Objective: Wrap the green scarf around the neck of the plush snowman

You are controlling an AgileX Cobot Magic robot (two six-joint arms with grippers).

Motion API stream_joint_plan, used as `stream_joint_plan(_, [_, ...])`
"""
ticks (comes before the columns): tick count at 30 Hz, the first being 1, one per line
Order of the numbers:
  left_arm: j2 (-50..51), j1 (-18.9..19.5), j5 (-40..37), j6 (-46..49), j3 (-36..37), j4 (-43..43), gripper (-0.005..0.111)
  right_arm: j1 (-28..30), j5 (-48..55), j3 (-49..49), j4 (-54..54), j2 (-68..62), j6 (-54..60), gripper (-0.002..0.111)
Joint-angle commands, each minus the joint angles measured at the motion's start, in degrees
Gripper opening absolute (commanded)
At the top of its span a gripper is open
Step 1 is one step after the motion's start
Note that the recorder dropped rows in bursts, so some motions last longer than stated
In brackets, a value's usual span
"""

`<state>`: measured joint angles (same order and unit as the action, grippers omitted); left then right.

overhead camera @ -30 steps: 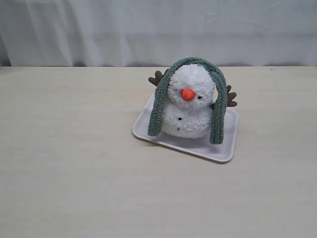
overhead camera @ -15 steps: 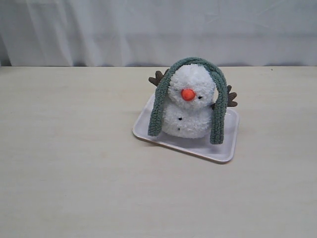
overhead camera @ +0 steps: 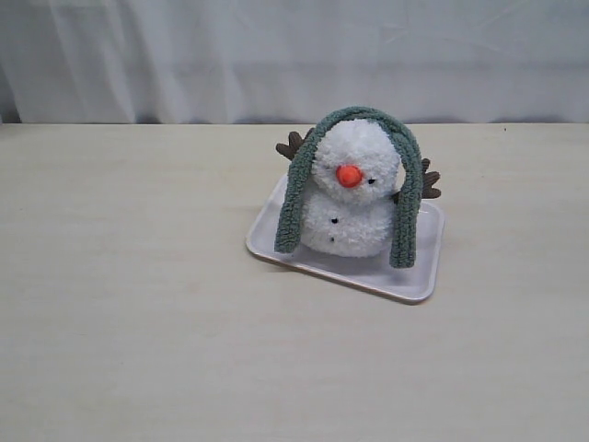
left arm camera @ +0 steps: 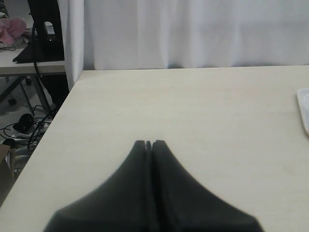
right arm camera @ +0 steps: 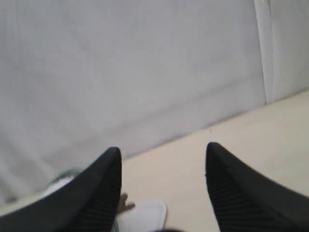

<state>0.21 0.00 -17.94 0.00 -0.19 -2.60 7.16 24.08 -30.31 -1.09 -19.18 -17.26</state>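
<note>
The plush snowman (overhead camera: 350,198) stands upright on a white tray (overhead camera: 419,276) in the middle of the table. The green scarf (overhead camera: 296,193) lies over the top of its head, with one end hanging down each side to the tray. The neck crease shows bare at the front. Neither arm shows in the exterior view. My left gripper (left arm camera: 148,143) is shut and empty above bare table, with the tray's edge (left arm camera: 304,108) off to one side. My right gripper (right arm camera: 164,152) is open and empty; past one finger I see a brown arm (right arm camera: 124,204) and a tray corner (right arm camera: 149,212).
A white curtain (overhead camera: 294,55) runs along the table's far edge. Beyond the table's side edge (left arm camera: 53,121), the left wrist view shows another table and cables on the floor (left arm camera: 19,125).
Nothing has moved in the exterior view; the snowman, scarf and tray stand as before.
</note>
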Motion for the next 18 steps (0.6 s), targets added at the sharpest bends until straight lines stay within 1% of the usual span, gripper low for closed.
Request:
stream_joint_plan(1, [-0.2,0.0,0.3,0.0,0.2,-0.1,0.0,0.0,19.2,-11.6,-18.5,-13.9,23.7,0.056])
stream_joint_plan(4, [-0.2,0.0,0.3,0.0,0.2,-0.1,0.0,0.0,26.9,-17.1,-29.7,-23.7,35.4,0.056])
stream_joint_plan(6, [-0.2,0.0,0.3,0.0,0.2,-0.1,0.0,0.0,28.5,-19.0,-35.5,-29.1,41.6,0.056])
stream_joint_plan(9, [-0.2,0.0,0.3,0.0,0.2,-0.1,0.0,0.0,27.6,-20.0,-42.9,-37.1,48.9,0.056])
stream_joint_plan(12, [-0.2,0.0,0.3,0.0,0.2,-0.1,0.0,0.0,23.2,-20.5,-48.9,-44.5,55.5,0.056])
stream_joint_plan(14, [-0.2,0.0,0.3,0.0,0.2,-0.1,0.0,-0.7,19.9,-22.6,-50.2,-50.5,57.2,0.056])
stream_joint_plan(18, [-0.2,0.0,0.3,0.0,0.2,-0.1,0.0,-3.3,19.6,-31.6,-45.1,-61.8,55.8,0.056])
